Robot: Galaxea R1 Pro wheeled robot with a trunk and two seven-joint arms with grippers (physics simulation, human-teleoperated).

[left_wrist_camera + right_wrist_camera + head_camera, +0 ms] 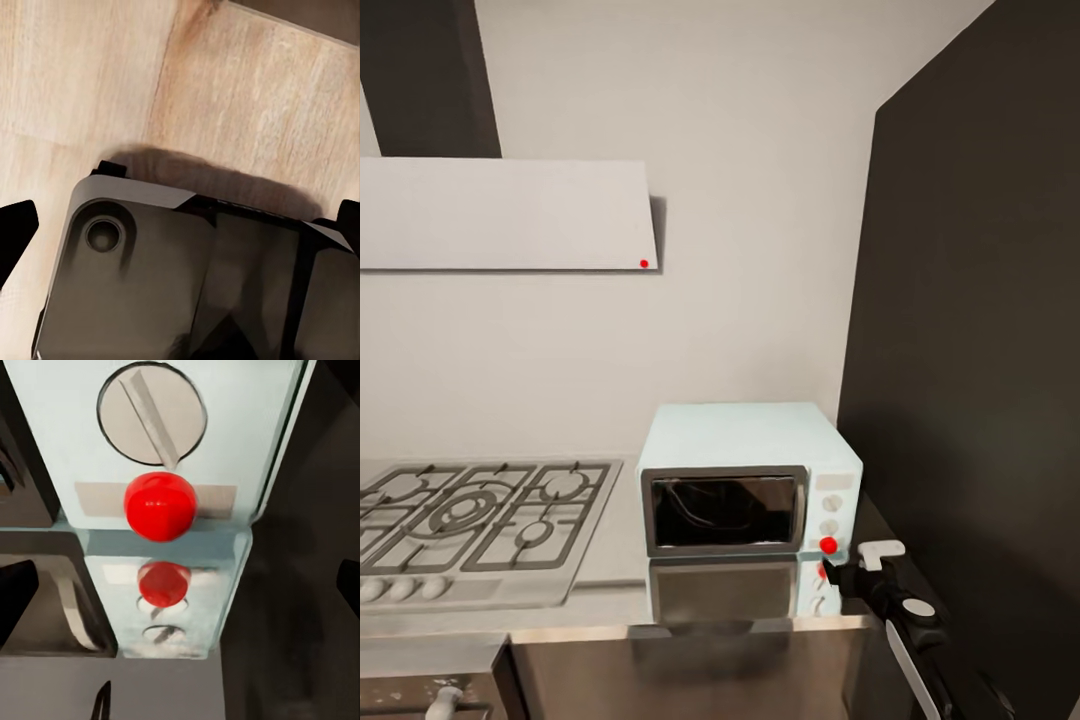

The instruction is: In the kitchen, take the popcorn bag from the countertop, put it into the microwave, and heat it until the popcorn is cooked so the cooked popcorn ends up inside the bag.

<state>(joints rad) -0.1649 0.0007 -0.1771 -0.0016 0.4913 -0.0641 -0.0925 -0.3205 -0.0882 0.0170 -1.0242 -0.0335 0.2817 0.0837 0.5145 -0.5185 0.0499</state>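
The pale mint-blue microwave (745, 440) stands on the grey countertop (610, 600) with its dark glass door shut. A glossy red ball sticks out below two white knobs (830, 503). In the right wrist view the red ball (160, 506) and a slotted knob (152, 412) are very close. My right gripper (832, 570) sits open just in front of the microwave's lower right corner, its dark fingertips (15, 600) spread wide. The left gripper (180, 225) hangs open over the floor. The popcorn bag is hidden.
A steel gas hob (470, 515) lies left of the microwave under a slanted white hood (500, 213). A tall dark cabinet (970, 350) walls in the right side, close to my right arm. The left wrist view shows light wood floor (90, 67) and my grey base (150, 277).
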